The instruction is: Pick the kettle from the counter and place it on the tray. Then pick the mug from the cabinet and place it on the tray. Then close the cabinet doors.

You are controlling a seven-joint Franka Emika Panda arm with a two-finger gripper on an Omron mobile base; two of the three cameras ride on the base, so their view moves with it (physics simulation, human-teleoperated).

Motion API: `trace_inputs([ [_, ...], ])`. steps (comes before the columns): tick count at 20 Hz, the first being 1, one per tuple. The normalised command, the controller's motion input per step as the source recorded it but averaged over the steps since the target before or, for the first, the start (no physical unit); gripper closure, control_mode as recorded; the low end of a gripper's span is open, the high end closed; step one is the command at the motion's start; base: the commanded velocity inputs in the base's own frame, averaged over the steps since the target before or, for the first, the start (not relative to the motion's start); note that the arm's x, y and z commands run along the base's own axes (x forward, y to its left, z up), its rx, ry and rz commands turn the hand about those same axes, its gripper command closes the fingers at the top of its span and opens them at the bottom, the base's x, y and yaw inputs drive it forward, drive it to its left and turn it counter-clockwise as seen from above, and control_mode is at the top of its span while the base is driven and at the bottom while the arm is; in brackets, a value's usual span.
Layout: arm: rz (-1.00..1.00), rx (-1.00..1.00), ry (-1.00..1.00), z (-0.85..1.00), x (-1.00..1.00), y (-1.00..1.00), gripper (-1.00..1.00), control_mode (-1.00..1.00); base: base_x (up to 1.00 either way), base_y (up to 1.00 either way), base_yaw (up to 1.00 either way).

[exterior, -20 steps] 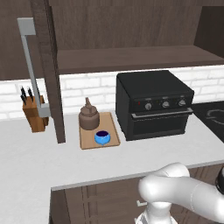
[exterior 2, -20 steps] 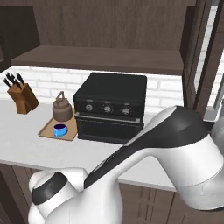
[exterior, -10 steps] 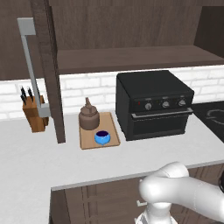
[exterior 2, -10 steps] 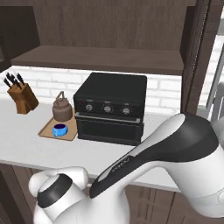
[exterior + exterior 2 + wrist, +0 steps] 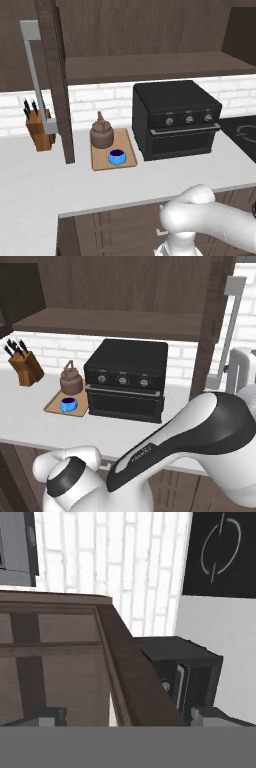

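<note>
Meanwhile, both cabinet doors [image 5: 56, 85] stand open above the desk [image 5: 60, 185] — a swing could clip the oven [image 5: 175, 120]. On the tray [image 5: 102, 161] sit kettle [image 5: 102, 134] and mug [image 5: 116, 157]; the end effector [image 5: 125, 719] is spread, empty.

The tray [image 5: 113, 161] lies on the counter [image 5: 100, 190] at frame centre, just left of the oven [image 5: 175, 120]. On it the kettle [image 5: 102, 134] stands behind the mug [image 5: 116, 157]. The knife block [image 5: 39, 129] sits at far left, with an open cabinet door [image 5: 57, 80] between it and the tray.
</note>
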Motion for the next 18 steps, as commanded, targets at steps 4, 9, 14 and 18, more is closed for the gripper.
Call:
trace_inputs([
  [4, 0.15, 0.00, 0.00, -0.02, 0.04, 0.49, -1.00, -1.00, 0.00, 0.00, 0.00],
  [9, 0.14, 0.00, 0.00, -0.01, 0.15, 0.54, -1.00, -1.00, 0.00, 0.00, 0.00],
  [14, 0.11, 0.00, 0.00, -0.01, 0.24, 0.62, -1.00, -1.00, 0.00, 0.00, 0.00],
  [18, 0.12, 0.00, 0.00, -0.06, 0.14, 0.74, -1.00, -1.00, 0.00, 0.00, 0.00],
])
